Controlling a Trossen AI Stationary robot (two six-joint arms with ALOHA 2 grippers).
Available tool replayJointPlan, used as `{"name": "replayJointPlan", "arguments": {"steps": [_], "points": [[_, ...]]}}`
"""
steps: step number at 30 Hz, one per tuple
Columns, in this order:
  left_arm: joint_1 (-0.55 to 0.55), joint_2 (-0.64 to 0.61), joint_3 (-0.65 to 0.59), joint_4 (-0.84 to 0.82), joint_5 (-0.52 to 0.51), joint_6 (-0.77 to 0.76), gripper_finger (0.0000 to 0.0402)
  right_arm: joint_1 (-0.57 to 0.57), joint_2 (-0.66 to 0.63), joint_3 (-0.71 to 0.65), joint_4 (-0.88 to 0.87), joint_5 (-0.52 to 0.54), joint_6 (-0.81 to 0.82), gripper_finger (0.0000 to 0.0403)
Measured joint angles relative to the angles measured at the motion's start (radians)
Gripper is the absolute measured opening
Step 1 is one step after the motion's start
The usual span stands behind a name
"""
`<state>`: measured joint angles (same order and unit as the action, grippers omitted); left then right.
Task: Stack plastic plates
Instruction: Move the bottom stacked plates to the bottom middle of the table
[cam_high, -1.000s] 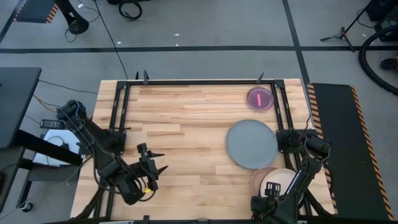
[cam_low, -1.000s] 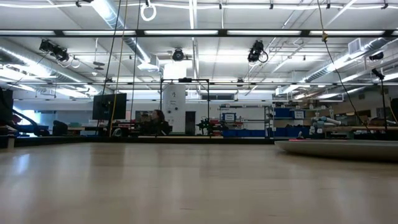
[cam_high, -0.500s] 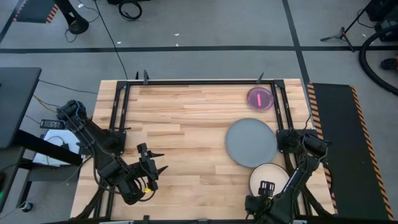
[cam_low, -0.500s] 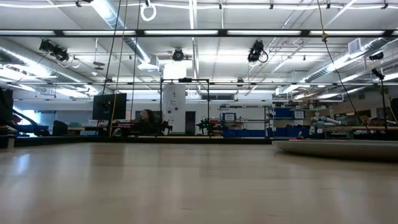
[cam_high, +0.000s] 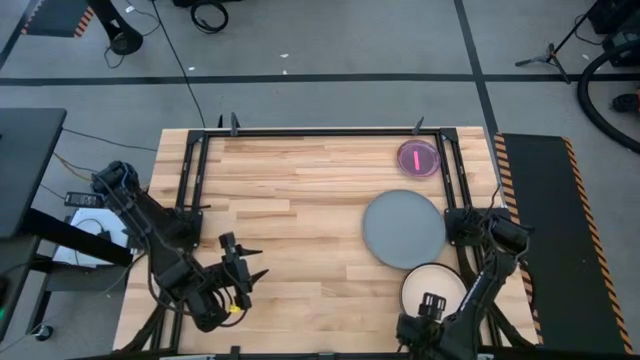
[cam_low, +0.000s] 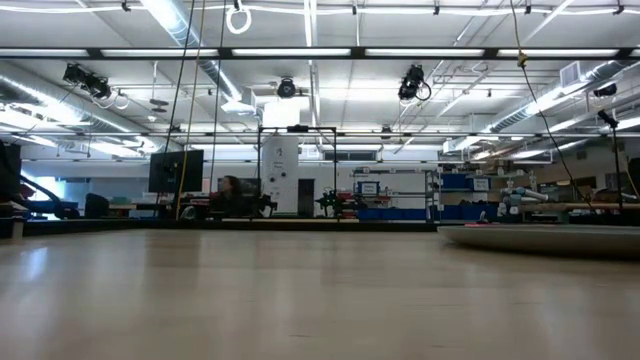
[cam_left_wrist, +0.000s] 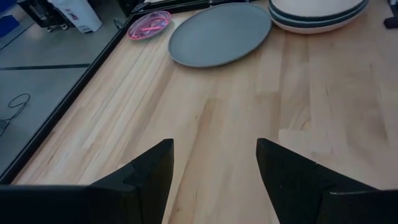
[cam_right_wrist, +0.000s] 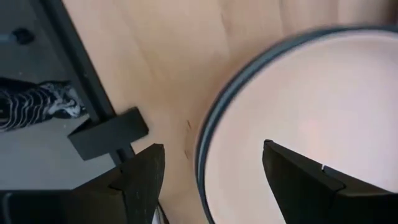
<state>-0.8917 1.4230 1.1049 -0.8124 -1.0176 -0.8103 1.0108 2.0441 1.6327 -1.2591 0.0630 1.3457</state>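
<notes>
Since the earlier frame the pink plate is covered by the cream plate (cam_high: 432, 284) near the bench's (cam_high: 300, 220) right front corner; right claw (cam_high: 432, 308), wide, empty, above it; left claw (cam_high: 246, 274) waits wide; lowering could knock the stack off-centre.

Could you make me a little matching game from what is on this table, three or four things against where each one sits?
Things:
1. large grey plate
2. small red-pink plate
3. cream-topped plate stack
4. left hand

Places:
A. far right corner of the table, by the black frame
B. near left part of the table, open over bare wood
C. near right corner, with the right hand open just above its near edge
D. right side, between the other two plate spots

Pairs: 1-D, 2-A, 3-C, 4-B
</notes>
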Motion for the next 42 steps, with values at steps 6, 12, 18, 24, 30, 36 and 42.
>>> {"name": "replayJointPlan", "arguments": {"steps": [6,12,18,24,30,36,42], "points": [[-0.021,0.034,0.0,0.0,0.0,-0.008,0.0233,0.028,0.0,-0.063,0.026,0.001,0.113,0.027],[-0.021,0.085,-0.001,-0.001,0.0,-0.017,0.0233,0.019,0.0,-0.164,0.163,-0.061,0.119,0.0268],[-0.021,0.119,-0.001,-0.047,0.001,-0.024,0.0233,-0.001,-0.007,-0.21,0.233,-0.069,0.122,0.0267],[-0.026,0.119,-0.001,-0.269,0.011,-0.204,0.0233,-0.007,-0.006,-0.213,0.218,-0.051,0.123,0.0255],[-0.069,0.118,-0.001,-0.402,0.017,-0.375,0.0233,-0.007,0.0,-0.187,0.208,-0.048,0.129,0.0216],[-0.087,0.118,-0.001,-0.407,0.031,-0.388,0.0233,-0.013,0.002,-0.048,0.094,-0.053,0.121,0.0184],[-0.075,0.117,-0.001,-0.414,0.034,-0.394,0.0233,-0.017,0.002,0.197,-0.111,0.015,0.146,0.0163]]}}
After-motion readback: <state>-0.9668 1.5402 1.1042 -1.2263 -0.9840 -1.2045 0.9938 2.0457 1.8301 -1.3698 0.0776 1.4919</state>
